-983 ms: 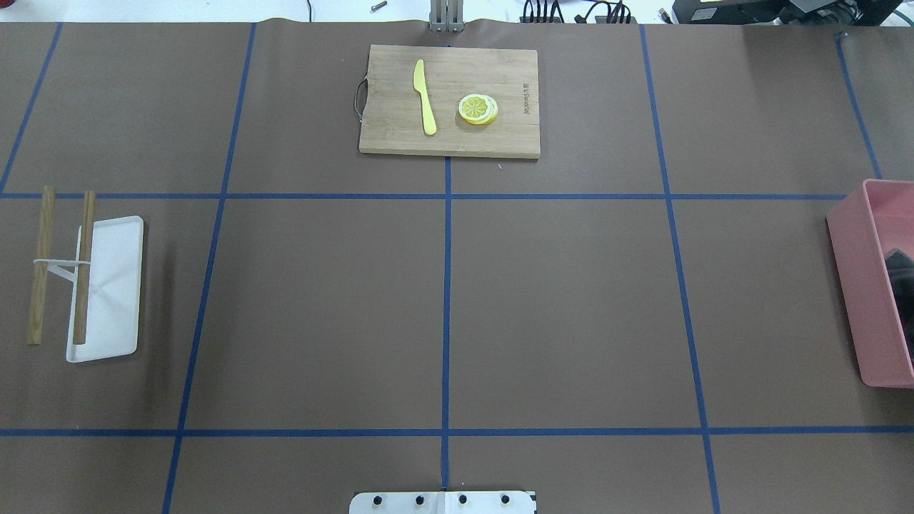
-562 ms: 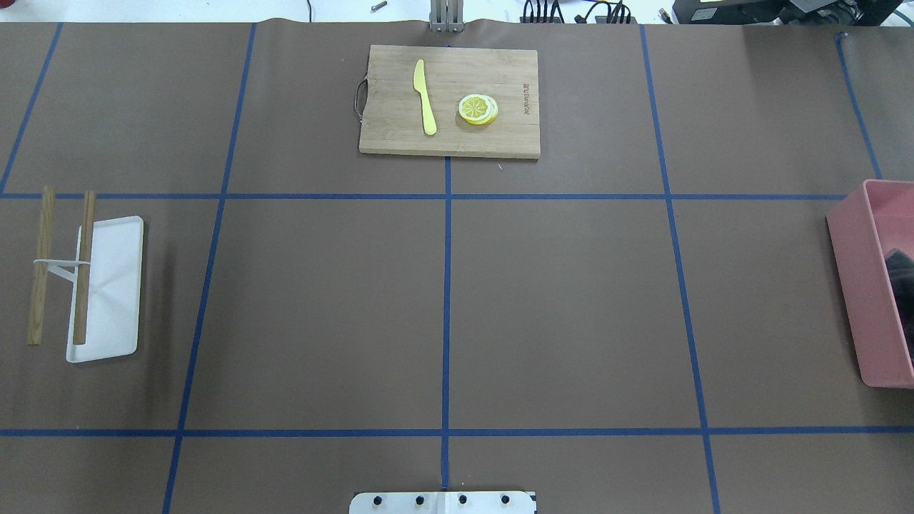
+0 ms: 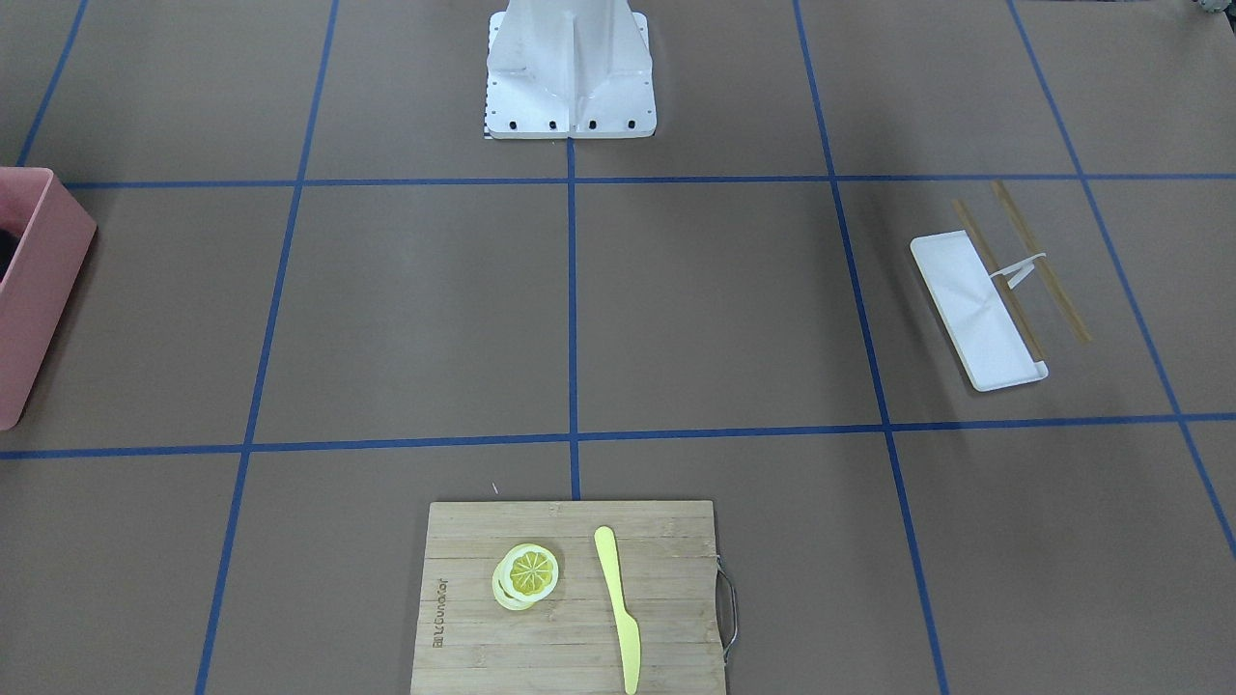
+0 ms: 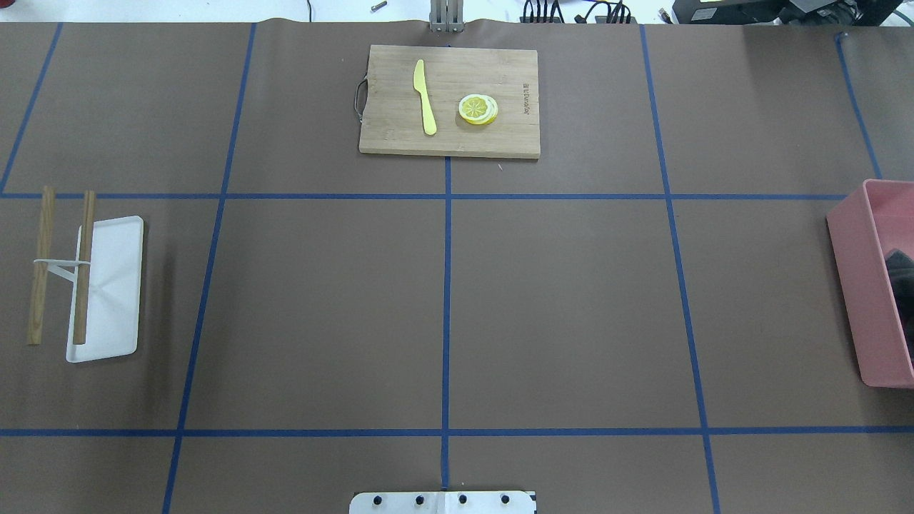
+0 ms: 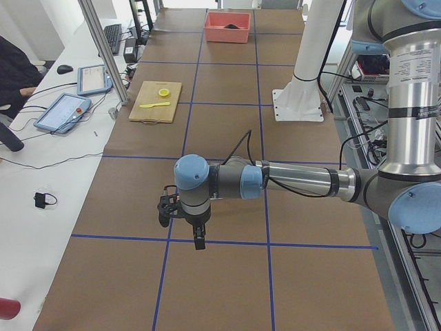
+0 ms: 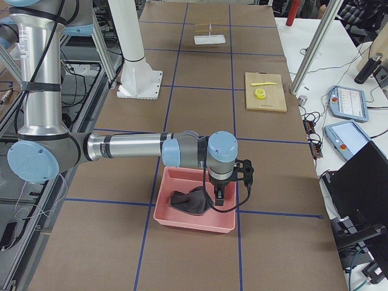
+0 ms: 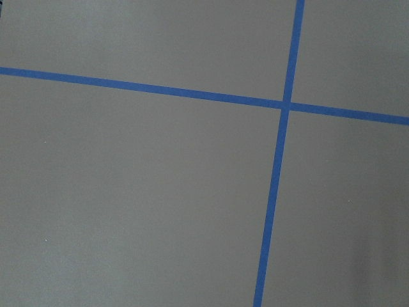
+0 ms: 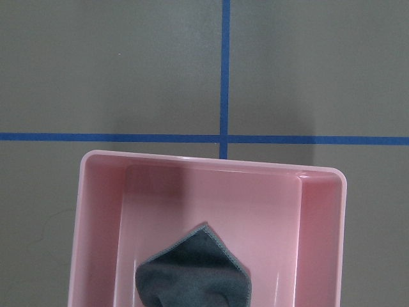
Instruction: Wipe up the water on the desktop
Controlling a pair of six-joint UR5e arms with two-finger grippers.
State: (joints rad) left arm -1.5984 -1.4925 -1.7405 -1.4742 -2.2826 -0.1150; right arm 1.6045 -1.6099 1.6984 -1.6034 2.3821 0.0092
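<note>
The desktop [image 4: 321, 307] is a wide matte brown surface crossed by blue tape lines, and I see no water on it. A dark grey cloth [image 8: 192, 275] lies crumpled in a pink bin [image 8: 319, 224] at the table's right end. My right gripper [image 6: 219, 197] hangs just over the bin and cloth [image 6: 191, 201]. It shows only in the exterior right view, so I cannot tell if it is open or shut. My left gripper [image 5: 198, 241] hovers high over bare desktop near a tape crossing, far from the cloth. I cannot tell its state either.
A bamboo cutting board [image 4: 450, 100] with a yellow knife [image 4: 425, 96] and lemon slices [image 4: 478, 109] lies at the far middle. A white tray [image 4: 107, 285] with a small rack of two wooden bars [image 4: 84, 264] sits at the left. The robot's base plate [image 4: 443, 502] is at the near edge.
</note>
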